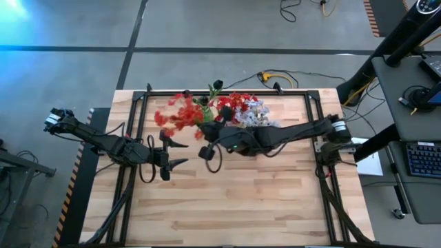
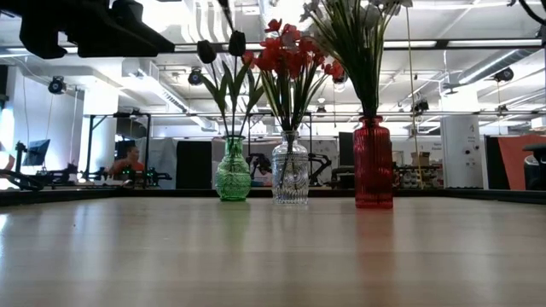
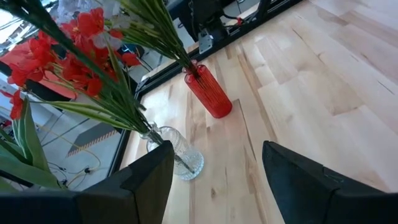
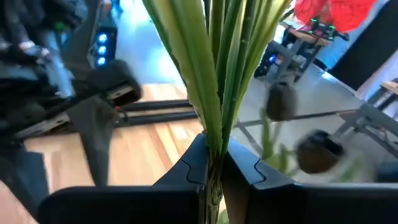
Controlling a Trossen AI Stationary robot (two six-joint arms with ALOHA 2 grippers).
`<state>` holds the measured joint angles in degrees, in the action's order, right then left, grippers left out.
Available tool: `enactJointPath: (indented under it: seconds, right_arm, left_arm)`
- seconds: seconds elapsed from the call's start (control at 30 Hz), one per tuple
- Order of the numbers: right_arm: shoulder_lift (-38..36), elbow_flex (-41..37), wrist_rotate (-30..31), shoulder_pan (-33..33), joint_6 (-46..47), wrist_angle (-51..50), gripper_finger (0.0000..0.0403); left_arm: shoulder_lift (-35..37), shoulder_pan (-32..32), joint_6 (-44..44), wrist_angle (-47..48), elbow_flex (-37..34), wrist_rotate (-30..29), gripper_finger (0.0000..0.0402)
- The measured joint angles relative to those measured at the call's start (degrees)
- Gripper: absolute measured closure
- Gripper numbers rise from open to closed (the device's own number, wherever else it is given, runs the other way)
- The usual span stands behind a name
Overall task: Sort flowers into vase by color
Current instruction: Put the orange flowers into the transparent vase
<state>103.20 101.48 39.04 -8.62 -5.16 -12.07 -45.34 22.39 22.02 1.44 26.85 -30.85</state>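
- 3 vases stand in a row at the far side of the table (image 2: pixel 273 256): a green vase (image 2: pixel 233 175), a clear glass vase (image 2: pixel 290 175) and a red vase (image 2: pixel 374 166).
- The green vase holds dark-budded stems (image 2: pixel 223 60), the clear glass vase holds red flowers (image 2: pixel 290 51), and the red vase holds pale-blossomed sprays (image 2: pixel 354 34).
- The right gripper (image 4: pixel 214 163) has its 2 fingers pressed together on a bunch of green stems (image 4: pixel 214 68); in the high view it reaches in over the vases, its arm crossing the table from the right.
- 2 dark buds (image 4: pixel 283 102) show blurred just beside those stems.
- The left gripper (image 1: pixel 180 153) hangs above the table left of the vases, its fingers (image 3: pixel 143 180) spread apart with nothing between them, pointing toward the clear glass vase and the red vase.
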Motion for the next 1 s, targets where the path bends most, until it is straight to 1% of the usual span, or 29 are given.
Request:
enactJointPath:
  seconds: [0.17, 0.27, 0.33, 0.63, 0.83, 1.0]
  right_arm:
    - [-5.35, -10.80, 0.16, -0.39, -0.18, 10.48, 0.0388]
    - [-7.00, -14.76, 2.01, -0.34, -2.13, 13.89, 0.0388]
    - [-7.21, -16.31, 2.87, -0.08, -3.61, 14.32, 0.0388]
    - [-6.76, -17.82, 3.03, 1.16, -6.94, 14.02, 0.0388]
    - [-4.99, -17.87, 3.22, 1.16, -9.48, 14.11, 0.0388]
    - [-3.76, -17.85, 6.04, 1.14, -11.35, 13.98, 0.0388]
  left_arm:
    - [0.00, 0.00, 0.26, -0.08, 0.00, -0.02, 0.0174]
    - [-0.02, 0.00, 0.42, -0.36, 0.01, -0.04, 0.0174]
    - [-0.05, -0.02, 0.42, -0.49, 0.02, -0.04, 0.0174]
    - [-0.09, -0.07, 0.96, -0.51, 0.01, -0.04, 0.0174]
    - [-0.15, -0.11, 1.02, -0.54, 0.02, -0.04, 0.0174]
    - [-0.15, -0.11, 1.03, -0.42, 0.02, -0.04, 0.0174]
